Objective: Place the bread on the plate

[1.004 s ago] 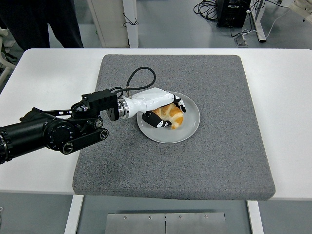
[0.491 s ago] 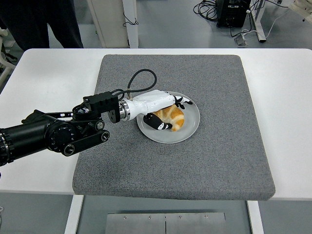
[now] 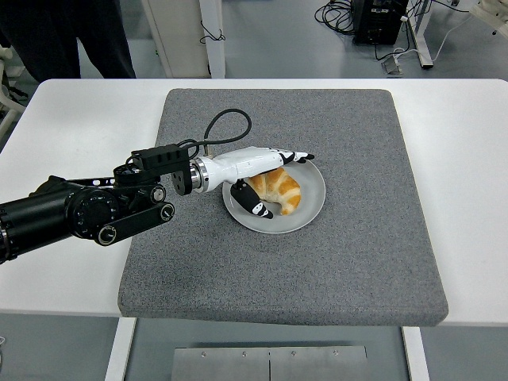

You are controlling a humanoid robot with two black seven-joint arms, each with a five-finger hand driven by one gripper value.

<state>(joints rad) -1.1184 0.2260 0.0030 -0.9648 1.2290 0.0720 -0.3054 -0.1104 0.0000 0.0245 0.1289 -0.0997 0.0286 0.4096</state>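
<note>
Head view: bread [image 3: 279,189] on plate [image 3: 311,208], between spread, open left hand [image 3: 255,171] fingers [image 3: 295,157], ungripped.

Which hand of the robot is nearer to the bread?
Left. The left hand is open around the bread on the plate; the right hand is out of view.

The white bench [image 3: 71,119] carries a square grey felt mat [image 3: 349,262]; on the mat lies a round grey plate [image 3: 314,198].
</note>
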